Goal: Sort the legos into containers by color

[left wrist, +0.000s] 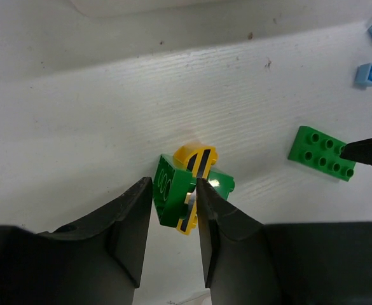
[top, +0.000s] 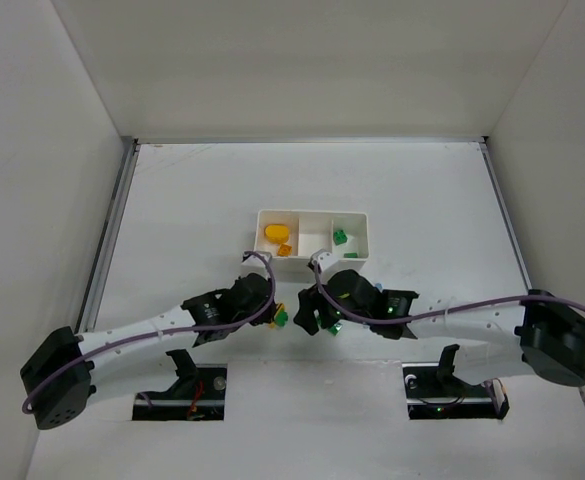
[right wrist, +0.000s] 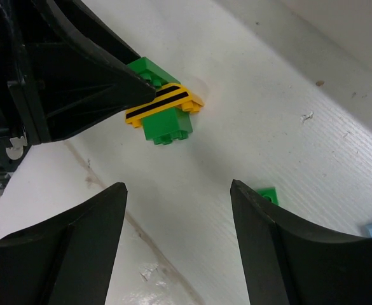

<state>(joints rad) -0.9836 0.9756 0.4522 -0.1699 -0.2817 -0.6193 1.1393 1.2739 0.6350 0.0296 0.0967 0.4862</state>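
While the left fingers (left wrist: pixel 131 229) press on both sides of a green brick (left wrist: pixel 166 190) that carries a yellow striped plate (left wrist: pixel 198 162), the right fingers (right wrist: pixel 90 235) stand wide apart and hold nothing. The gripped piece is low over the desk (left wrist: pixel 109 114); I cannot tell if it touches the surface. Seen from the right fingers, it lies ahead of them, a little to the left of their gap. A flat green brick (left wrist: pixel 319 152) lies on the desk just beside one tip of the right fingers, and two light blue bricks (left wrist: pixel 368 74) lie beyond it. Farther ahead of both pairs of fingers stands the white tray (top: pixel 312 212), with yellow-orange bricks (top: pixel 277 233) in its left compartment and a small green brick (top: pixel 340 237) in its right one.
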